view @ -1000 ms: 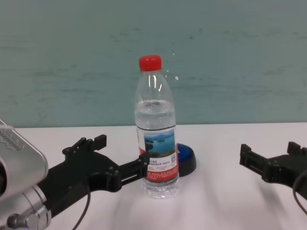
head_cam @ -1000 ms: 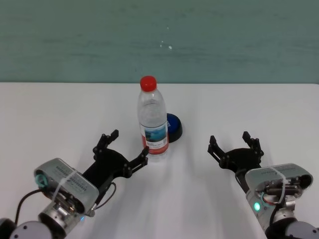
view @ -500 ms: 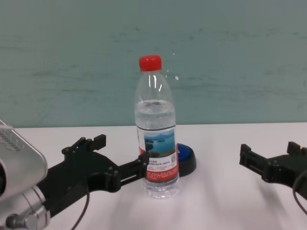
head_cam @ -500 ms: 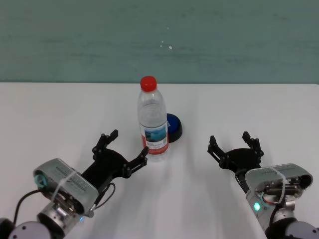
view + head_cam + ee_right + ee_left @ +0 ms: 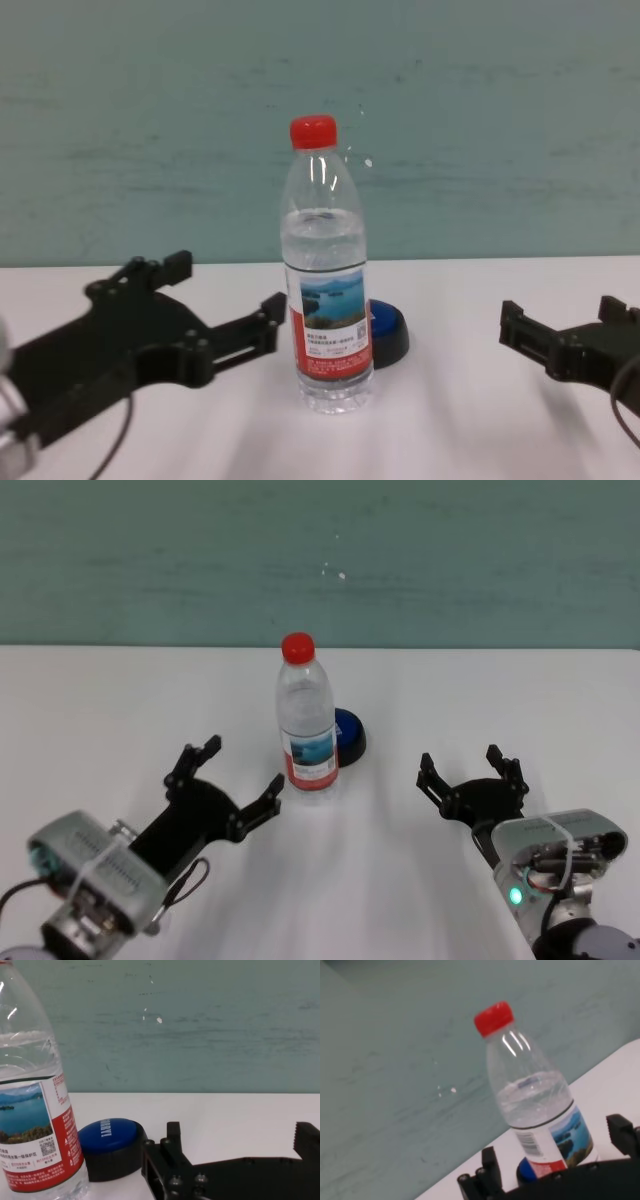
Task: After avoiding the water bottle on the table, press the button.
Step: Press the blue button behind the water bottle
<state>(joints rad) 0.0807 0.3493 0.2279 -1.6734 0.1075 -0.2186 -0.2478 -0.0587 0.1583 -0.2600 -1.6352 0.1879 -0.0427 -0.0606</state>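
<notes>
The water bottle (image 5: 306,725), clear with a red cap and a red-and-white label, stands upright mid-table (image 5: 100,710). The blue button (image 5: 350,734) on its black base sits just behind and to the right of it, partly hidden by the bottle. My left gripper (image 5: 241,766) is open, left of the bottle, with its nearer fingertip a short gap from the label. In the left wrist view the bottle (image 5: 535,1105) shows between the spread fingers, farther off. My right gripper (image 5: 463,768) rests open and empty to the right of the button (image 5: 110,1135). The chest view shows bottle (image 5: 328,290) and button (image 5: 388,333) alike.
A teal wall (image 5: 320,560) runs along the table's far edge. White tabletop stretches to both sides of the bottle and between the two grippers.
My left gripper has drawn back to the left, away from the bottle, which its fingertip was touching before. The bottle, the button and the right arm have not moved.
</notes>
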